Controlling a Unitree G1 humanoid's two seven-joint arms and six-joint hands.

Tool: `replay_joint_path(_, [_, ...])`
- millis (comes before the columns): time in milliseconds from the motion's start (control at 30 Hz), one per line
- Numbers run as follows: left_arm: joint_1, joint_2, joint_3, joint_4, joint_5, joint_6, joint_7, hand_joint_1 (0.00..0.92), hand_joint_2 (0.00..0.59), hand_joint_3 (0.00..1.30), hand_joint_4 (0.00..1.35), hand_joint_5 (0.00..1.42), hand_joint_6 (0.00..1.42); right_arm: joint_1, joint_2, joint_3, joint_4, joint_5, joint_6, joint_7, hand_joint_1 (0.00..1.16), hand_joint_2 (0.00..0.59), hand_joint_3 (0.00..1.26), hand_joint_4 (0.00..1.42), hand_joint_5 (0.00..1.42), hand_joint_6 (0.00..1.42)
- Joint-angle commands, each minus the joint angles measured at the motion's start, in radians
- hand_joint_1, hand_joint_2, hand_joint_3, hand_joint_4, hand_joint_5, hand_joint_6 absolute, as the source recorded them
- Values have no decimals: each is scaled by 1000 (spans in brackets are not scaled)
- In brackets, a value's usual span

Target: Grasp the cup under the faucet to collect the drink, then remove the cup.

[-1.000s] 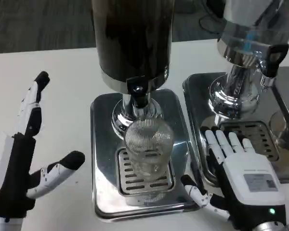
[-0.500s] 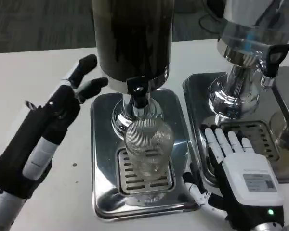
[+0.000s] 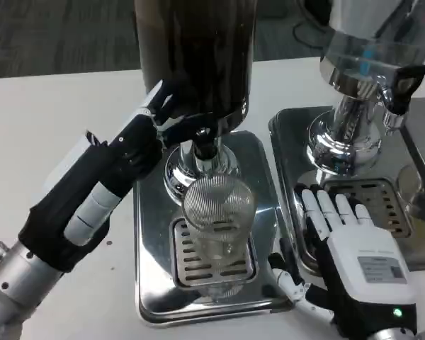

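Cup (image 3: 218, 216), ribbed clear glass, likely slippery and breakable, stands under the faucet (image 3: 202, 134); grip its mid-wall. Right robot hand (image 3: 347, 248) beside it lies spread, holding nothing; left robot hand (image 3: 131, 149) reaches the faucet, grip unclear.

Left hand (image 3: 120, 159), left-centre of frame: mostly black shell on palm side, white segments along the fingers, black fingertips; one white cylindrical finger piece low on the hand. Left forearm (image 3: 10, 280), lower left corner: silver metal tube with a small knurled silver knob at the far left edge. Right hand (image 3: 354, 251), lower right: glossy white back plate with a grey rectangular label, print too small to read; white fingers with black between segments; thumb white and black. Small green light lit near the wrist, black casing below it.
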Motion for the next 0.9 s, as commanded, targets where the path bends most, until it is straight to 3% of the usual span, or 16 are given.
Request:
replay_joint_path(33, [-2, -25, 8, -31, 29, 31, -35, 0, 126, 14, 0, 141, 127, 11, 8, -6, 8, 12, 3, -19, 254, 342, 0, 0, 0, 26])
replay_joint_path(400, [12, -22, 11, -98, 168, 17, -35, 0, 132, 163, 41, 233, 192, 16, 13, -7, 11, 13, 2, -30, 257, 342, 0, 0, 0, 40])
replay_joint_path(900, [51, 54, 55, -137, 512, -149, 79, 0, 140, 250, 101, 265, 223, 9, 12, -8, 19, 34, -3, -23, 258, 342, 0, 0, 0, 47])
